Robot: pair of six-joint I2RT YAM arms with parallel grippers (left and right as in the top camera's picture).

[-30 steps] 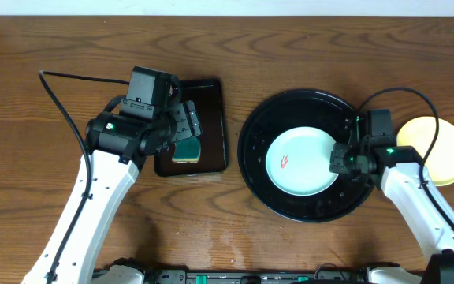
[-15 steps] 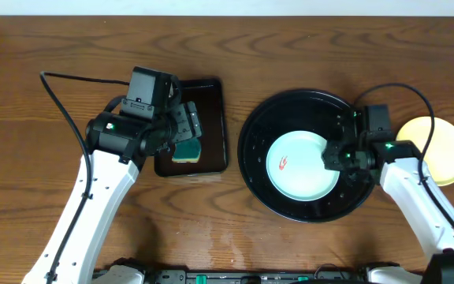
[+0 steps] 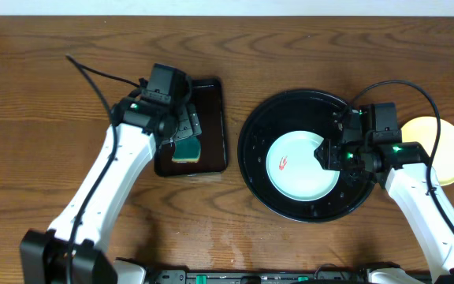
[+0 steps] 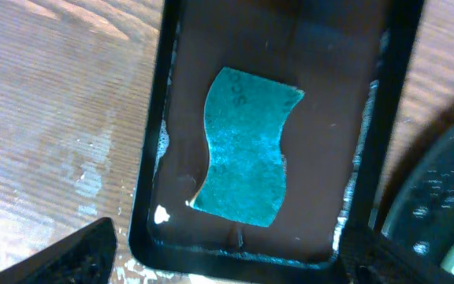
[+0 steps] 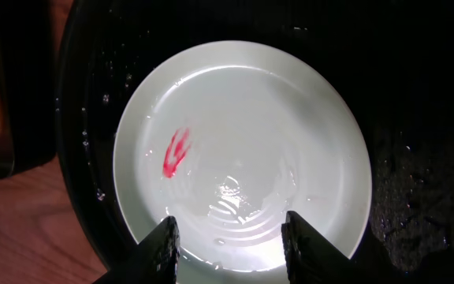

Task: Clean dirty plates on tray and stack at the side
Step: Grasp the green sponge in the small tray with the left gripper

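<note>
**Desk:** Where did the pale green plate [image 3: 298, 170] lie?

**Photographer:** Flat in the middle of the round black tray [image 3: 257, 170], which sat toward the right side of the table [image 3: 53, 63]. A red smear [image 5: 175, 151] marked the plate's left half. Water glistened on the plate and beaded on the tray around it.

**Desk:** And the right gripper [image 5: 233, 248]?

**Photographer:** It hung over the plate's right rim, jaws parted, with nothing between them. Whether its fingertips [image 5: 161, 251] touched the plate could not be told.

**Desk:** The left gripper [image 4: 243, 256]?

**Photographer:** Its jaws were spread wide and empty. It was poised above the small rectangular tray [image 4: 152, 158], which stood on the table left of the round one. A teal sponge [image 4: 243, 154] lay inside that tray, toward its front end, apart from both fingers.

**Desk:** Any other plate in the shot?

**Photographer:** A yellow plate [image 3: 440, 150] rested on bare wood at the table's right edge, near the round tray. The right arm partly hid it.
</note>
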